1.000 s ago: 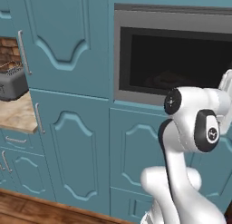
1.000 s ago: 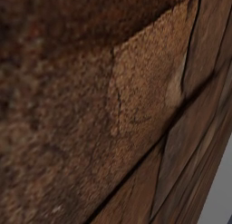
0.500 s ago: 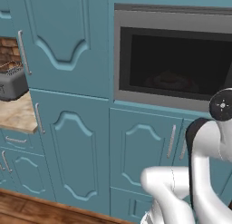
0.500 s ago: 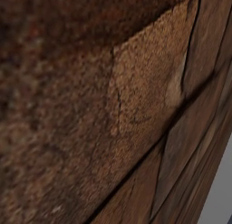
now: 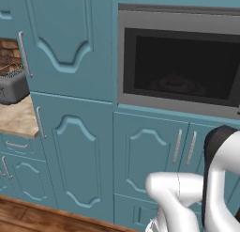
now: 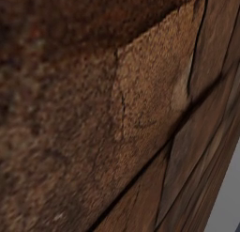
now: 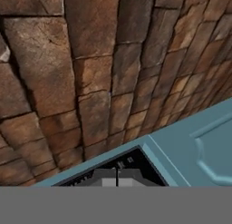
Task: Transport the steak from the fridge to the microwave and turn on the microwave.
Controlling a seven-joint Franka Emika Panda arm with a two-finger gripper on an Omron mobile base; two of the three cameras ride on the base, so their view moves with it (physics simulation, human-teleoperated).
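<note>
The microwave (image 5: 140, 62) is built into the teal cupboards, and its dark interior shows. A dim reddish lump, the steak (image 5: 176, 82), lies inside on the floor of the cavity. My arm (image 5: 220, 179) bends up from the lower right, with the hand past the frame's edge. In the hand view my gripper (image 7: 117, 178) sits at the bottom, its grey fingertips (image 7: 107, 180) pressed together with nothing between them. It is right up against the microwave's black button panel (image 7: 141, 164). The fridge is out of view.
Teal cupboard doors (image 5: 79, 151) run below and left of the microwave. A grey appliance (image 5: 11, 85) stands on a beige stone counter (image 5: 16, 119) at far left. A brown brick wall (image 7: 90, 73) rises beside the panel. Brick (image 6: 117, 109) also sits close to the right base camera.
My arm has swung right and down across the microwave front, and its elbow has left the middle of the left base view. The cupboards and microwave stay put.
</note>
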